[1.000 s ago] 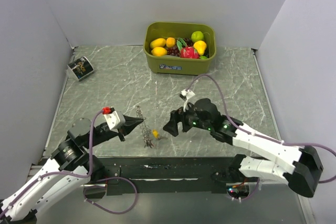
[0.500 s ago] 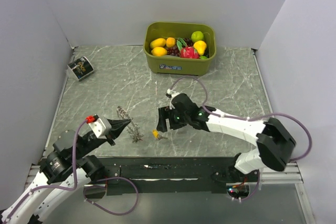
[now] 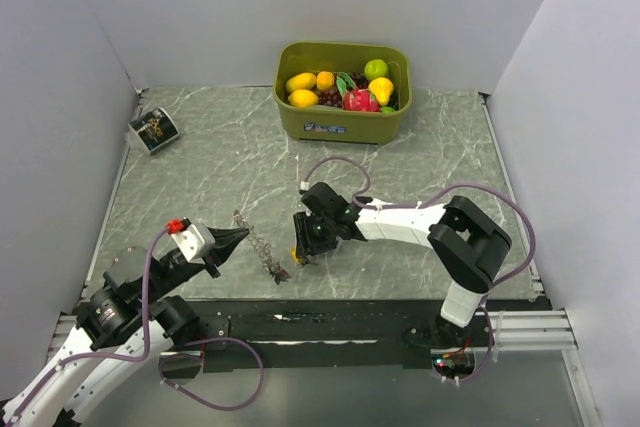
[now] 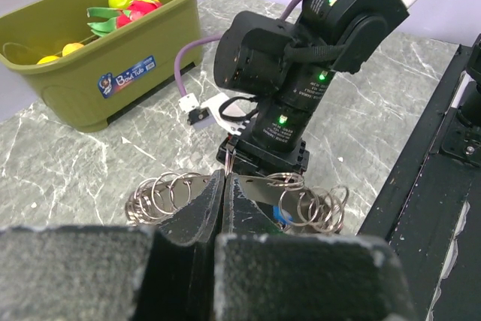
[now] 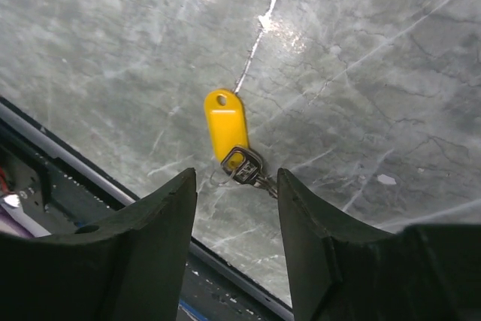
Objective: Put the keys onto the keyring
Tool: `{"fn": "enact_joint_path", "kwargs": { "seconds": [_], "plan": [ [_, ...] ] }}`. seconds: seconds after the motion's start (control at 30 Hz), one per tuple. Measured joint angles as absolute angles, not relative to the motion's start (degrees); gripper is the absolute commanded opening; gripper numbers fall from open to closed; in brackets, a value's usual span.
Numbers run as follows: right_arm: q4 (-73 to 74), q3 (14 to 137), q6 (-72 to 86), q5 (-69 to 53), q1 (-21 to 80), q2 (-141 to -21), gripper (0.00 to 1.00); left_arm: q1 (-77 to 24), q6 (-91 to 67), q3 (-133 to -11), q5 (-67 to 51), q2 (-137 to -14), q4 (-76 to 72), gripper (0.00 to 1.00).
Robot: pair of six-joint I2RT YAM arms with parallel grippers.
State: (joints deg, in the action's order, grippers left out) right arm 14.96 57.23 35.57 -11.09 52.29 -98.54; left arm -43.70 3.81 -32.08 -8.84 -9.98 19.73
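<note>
Right fingers (image 5: 154, 238) apart, astride key (image 5: 242, 168) with yellow tag (image 5: 223, 122), flat on worktop (image 5: 361, 73) near front edge. Key light, thin, probably slippery; best pinched at tag or head. Left fingers (image 4: 204, 212) together, clamped on keyring (image 4: 161, 192): floppy coil, likely to sag. Only right wrist view shows key clearly; only left wrist view shows separate loops.

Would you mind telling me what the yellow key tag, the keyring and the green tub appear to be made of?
The yellow key tag looks like smooth plastic: even colour, moulded hole. The keyring seems thin grey metal wire: its coils glint. The green tub is probably matte moulded plastic, given its rounded corners.
</note>
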Motion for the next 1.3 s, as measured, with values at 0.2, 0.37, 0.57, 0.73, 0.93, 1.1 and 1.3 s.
{"fn": "enact_joint_path", "kwargs": {
  "seconds": [0.2, 0.37, 0.57, 0.73, 0.93, 1.1, 1.3],
  "plan": [
    [15.1, 58.1, 35.9, -12.8, 52.4, -100.4, 0.45, -43.7, 3.8, -32.1, -8.8, -10.0, 19.7, 0.01],
    [14.6, 58.3, 36.2, -14.7, 52.4, -101.5, 0.46, -43.7, 3.8, -32.1, -8.8, -10.0, 19.7, 0.01],
    [14.8, 59.7, 36.2, -15.8, 52.5, -102.4, 0.42, -43.7, 3.8, -32.1, -8.8, -10.7, 19.8, 0.01],
    [15.3, 60.0, 36.1, -15.6, 52.8, -102.3, 0.42, -43.7, 3.8, -32.1, -8.8, -10.8, 19.9, 0.01],
    [17.3, 60.1, 35.5, -14.3, 53.0, -101.6, 0.42, -43.7, 3.8, -32.1, -8.8, -10.8, 19.9, 0.01],
    [18.7, 61.0, 35.1, -14.2, 53.4, -101.6, 0.38, -43.7, 3.8, -32.1, -8.8, -10.7, 19.9, 0.01],
    [18.7, 62.1, 35.0, -14.6, 54.0, -101.6, 0.32, -43.7, 3.8, -32.1, -9.0, -10.7, 19.9, 0.01]
  ]
}}
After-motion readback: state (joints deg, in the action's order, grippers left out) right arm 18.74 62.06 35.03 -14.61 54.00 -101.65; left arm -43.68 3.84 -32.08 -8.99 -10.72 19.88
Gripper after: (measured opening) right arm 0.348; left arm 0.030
